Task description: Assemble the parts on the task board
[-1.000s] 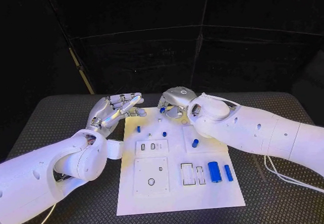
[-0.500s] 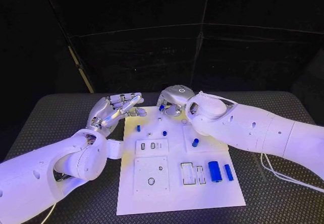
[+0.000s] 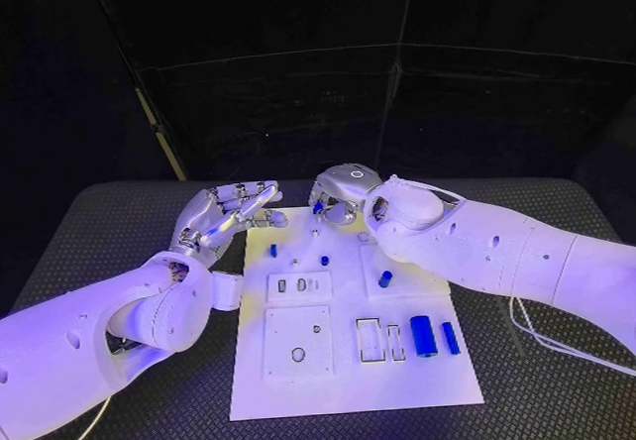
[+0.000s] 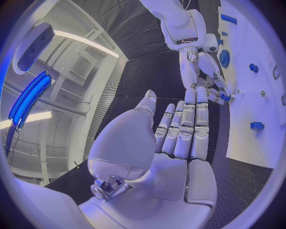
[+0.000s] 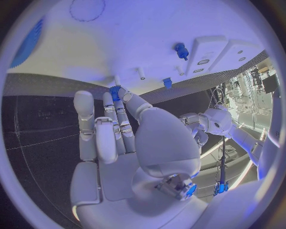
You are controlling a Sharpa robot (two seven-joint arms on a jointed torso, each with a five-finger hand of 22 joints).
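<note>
The white task board (image 3: 355, 377) lies in the middle of the table. At the board's far edge my right hand (image 3: 340, 201) pinches a small blue part (image 5: 114, 89) between thumb and fingertip; the same small blue part (image 4: 223, 97) sits at that hand's fingertips in the left wrist view. My left hand (image 3: 233, 211) hovers just off the board's far left corner, fingers straight and apart from the thumb, holding nothing. Blue pegs (image 3: 273, 251) (image 3: 385, 280) stand on the board. Two blue cylinders (image 3: 421, 336) lie at its near right.
White blocks with slots (image 3: 299, 285) and a raised plate with holes (image 3: 296, 345) sit on the board's left half. Dark textured table (image 3: 105, 241) surrounds the board on all sides. My right forearm (image 3: 492, 256) crosses above the board's right edge.
The right hand with its blue part has edged slightly farther along the board's far edge. The left hand has stayed in place.
</note>
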